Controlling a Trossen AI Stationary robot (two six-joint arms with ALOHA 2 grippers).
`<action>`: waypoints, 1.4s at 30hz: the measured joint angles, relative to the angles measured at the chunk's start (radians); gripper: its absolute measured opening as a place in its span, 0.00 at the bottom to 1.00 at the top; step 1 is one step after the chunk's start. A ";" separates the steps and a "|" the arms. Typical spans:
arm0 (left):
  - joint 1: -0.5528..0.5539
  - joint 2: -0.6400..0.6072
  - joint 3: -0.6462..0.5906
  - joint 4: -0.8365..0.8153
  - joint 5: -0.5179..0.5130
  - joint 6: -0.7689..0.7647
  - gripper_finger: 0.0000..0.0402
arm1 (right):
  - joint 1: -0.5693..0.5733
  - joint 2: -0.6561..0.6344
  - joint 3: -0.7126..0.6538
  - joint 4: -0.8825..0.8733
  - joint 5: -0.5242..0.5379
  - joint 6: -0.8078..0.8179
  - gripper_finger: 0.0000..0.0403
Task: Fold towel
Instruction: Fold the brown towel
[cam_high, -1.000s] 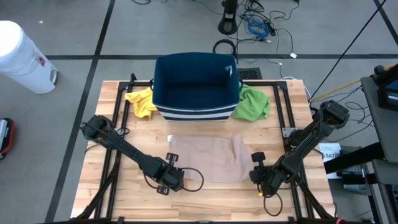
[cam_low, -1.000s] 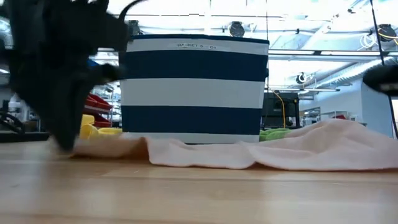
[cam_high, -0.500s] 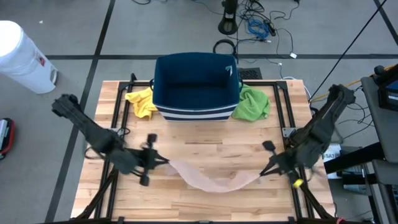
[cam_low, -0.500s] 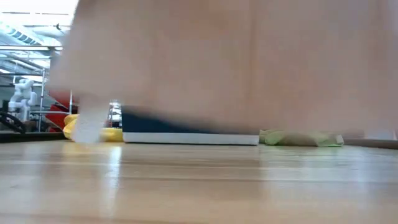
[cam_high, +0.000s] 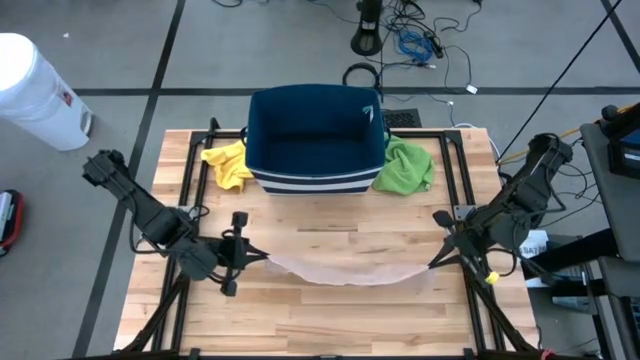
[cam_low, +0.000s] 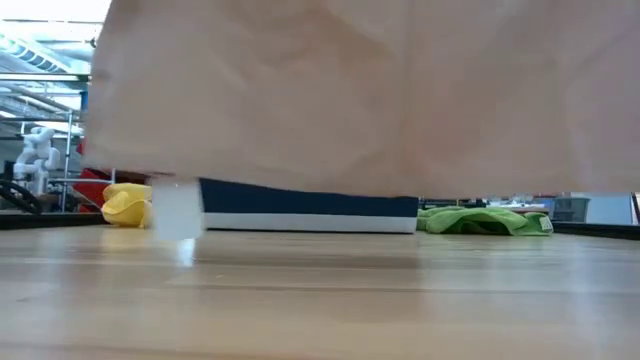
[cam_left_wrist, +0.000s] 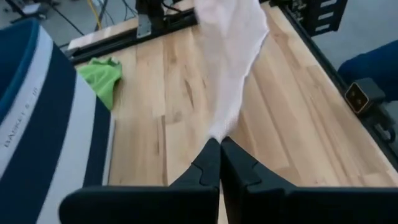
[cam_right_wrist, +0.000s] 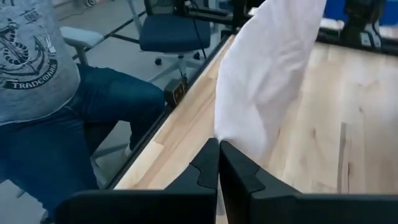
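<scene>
While the left gripper (cam_high: 262, 256) is pinching one corner of the towel (cam_high: 345, 270) near the bench's left edge, the right gripper (cam_high: 437, 258) is pinching the opposite corner near the right edge. Both sets of jaws are clenching the cloth, which is hanging off the bench (cam_high: 330, 325) between them, sagging in its middle. A striped basket (cam_high: 315, 140) is sitting at the back edge, a yellow cloth (cam_high: 226, 163) and a green cloth (cam_high: 405, 166) lying beside it.

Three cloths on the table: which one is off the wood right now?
The pale pink towel, stretched in the air between the left gripper and right gripper. The yellow cloth and green cloth lie beside the basket.
</scene>
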 joint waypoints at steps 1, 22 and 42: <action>0.003 0.000 0.000 0.004 0.010 0.006 0.00 | 0.000 0.001 0.000 0.000 -0.002 0.001 0.00; 0.330 0.000 0.000 -0.109 -0.031 0.239 0.00 | -0.182 -0.010 0.001 -0.155 0.253 -0.195 0.00; 0.279 0.444 0.000 -0.188 0.614 0.061 0.16 | -0.185 0.113 -0.256 0.078 -0.322 0.165 0.21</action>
